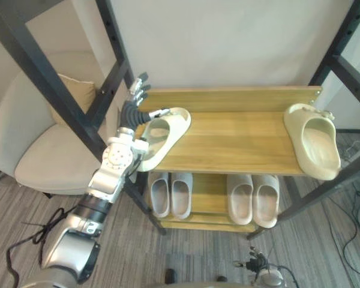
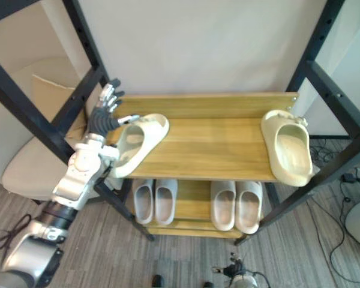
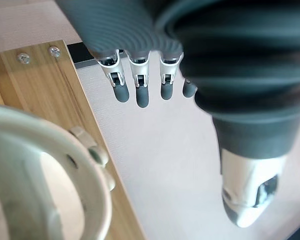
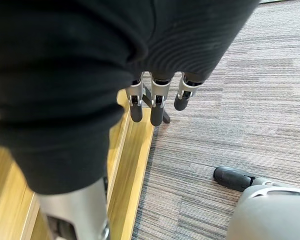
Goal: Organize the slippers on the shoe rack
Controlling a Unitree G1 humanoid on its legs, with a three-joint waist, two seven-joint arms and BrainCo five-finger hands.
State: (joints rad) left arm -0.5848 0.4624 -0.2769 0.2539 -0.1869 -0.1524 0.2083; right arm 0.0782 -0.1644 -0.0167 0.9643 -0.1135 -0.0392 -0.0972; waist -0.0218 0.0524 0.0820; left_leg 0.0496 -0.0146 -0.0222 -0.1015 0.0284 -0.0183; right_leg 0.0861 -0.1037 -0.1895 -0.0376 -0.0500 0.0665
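- Wooden shoe rack point(image 1: 240, 141) sits in the middle of your head view. Its top shelf carries a cream slipper point(image 1: 162, 137) at the left end and a second slipper point(image 1: 315, 141) at the right end, the two well apart.
- That cream slipper lies slanted, and its lower end hangs over the shelf's front left corner.
- Your second slipper runs front to back, with one end jutting past the shelf's front edge.
- You have the left hand point(image 1: 131, 113) at the left end of the top shelf, just beside the cream slipper. Its fingers point(image 3: 142, 92) are straight and released, pointing toward the white wall and grasping nothing.
- Its thumb point(image 1: 159, 112) stretches across to the cream slipper's rim. You cannot tell whether it touches.
- Your right hand point(image 4: 156, 102) hangs low at the bottom of the frame, over the grey carpet point(image 1: 192, 258) beside the rack's lower wooden edge. The fingers are relaxed and hold nothing.
- On the lower shelf, two pale grey pairs point(image 1: 171, 195) point(image 1: 253, 199) stand side by side.
- At the left of the frame, a beige chair point(image 1: 42, 150) holds a tan cushion point(image 1: 78, 96), and black frame bars point(image 1: 48, 78) cross in front of it.
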